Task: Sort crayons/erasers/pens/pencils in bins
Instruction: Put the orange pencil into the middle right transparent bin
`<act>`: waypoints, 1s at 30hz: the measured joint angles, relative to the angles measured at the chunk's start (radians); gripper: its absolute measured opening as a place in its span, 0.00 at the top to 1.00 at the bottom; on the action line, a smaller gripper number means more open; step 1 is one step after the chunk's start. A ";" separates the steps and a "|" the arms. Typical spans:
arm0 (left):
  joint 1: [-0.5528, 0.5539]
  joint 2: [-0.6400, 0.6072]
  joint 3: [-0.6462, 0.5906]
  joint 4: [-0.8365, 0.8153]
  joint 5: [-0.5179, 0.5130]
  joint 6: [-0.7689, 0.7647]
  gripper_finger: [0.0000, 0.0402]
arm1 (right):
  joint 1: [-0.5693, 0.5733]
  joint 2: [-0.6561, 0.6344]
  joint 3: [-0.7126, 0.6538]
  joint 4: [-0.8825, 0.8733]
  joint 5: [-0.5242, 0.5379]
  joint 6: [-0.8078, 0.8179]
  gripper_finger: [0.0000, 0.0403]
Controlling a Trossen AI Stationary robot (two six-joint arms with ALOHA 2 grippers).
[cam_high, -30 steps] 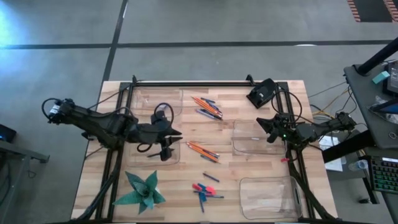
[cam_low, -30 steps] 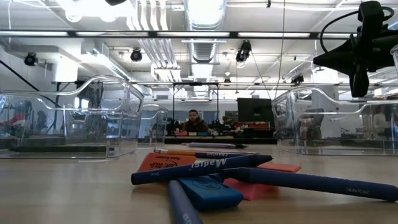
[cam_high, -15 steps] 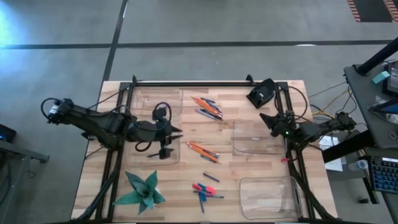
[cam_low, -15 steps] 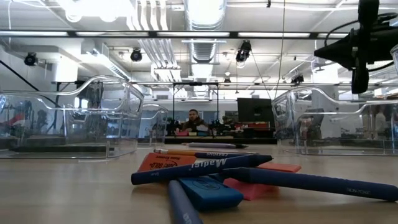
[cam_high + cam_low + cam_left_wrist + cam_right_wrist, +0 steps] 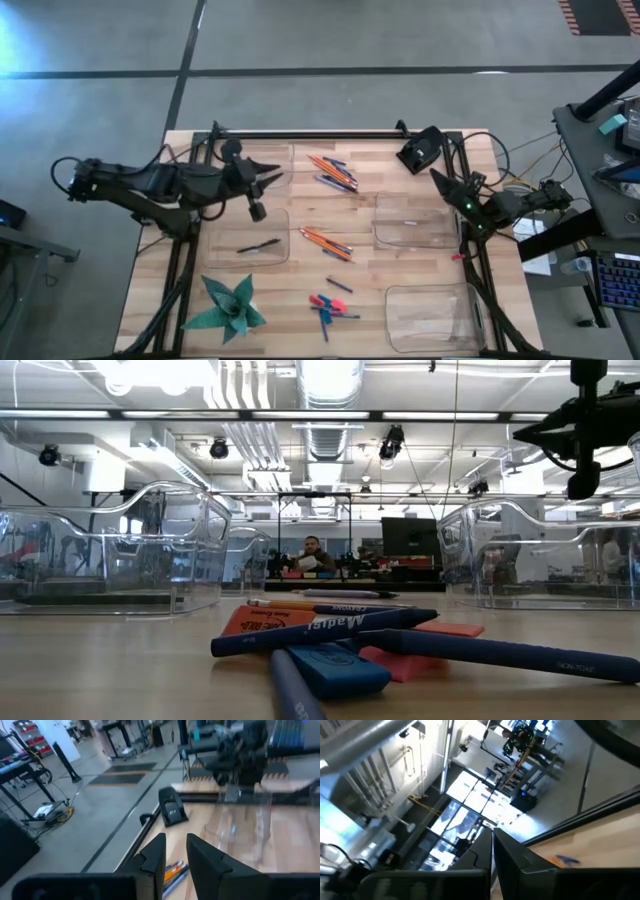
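The pencils are seen at the counter middle, erasers near its front edge. The left pincer is held slightly open and empty above a bin. The right pincer is shut, empty, at the right edge.

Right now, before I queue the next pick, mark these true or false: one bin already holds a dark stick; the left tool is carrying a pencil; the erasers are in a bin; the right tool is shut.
1. One bin holds a dark stick: true.
2. The left tool carries a pencil: false; nothing is between its fingers, and the pencils lie on the table.
3. The erasers are in a bin: false; they lie on the bare table among blue sticks.
4. The right tool is shut: true, holding nothing.
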 joint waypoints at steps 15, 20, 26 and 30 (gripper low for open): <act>0.000 0.017 -0.002 0.106 -0.012 0.004 0.84 | 0.000 0.015 0.094 0.032 -0.194 -0.229 0.98; 0.001 0.016 -0.006 0.115 -0.061 0.000 0.84 | 0.000 0.068 0.205 -0.007 -0.210 -0.430 0.98; 0.000 0.018 -0.006 0.123 -0.075 -0.001 0.84 | 0.000 0.182 0.316 -0.087 -0.207 -0.530 0.98; 0.001 0.023 -0.006 0.124 -0.075 -0.021 0.84 | 0.000 0.298 0.402 -0.213 -0.209 -0.530 0.98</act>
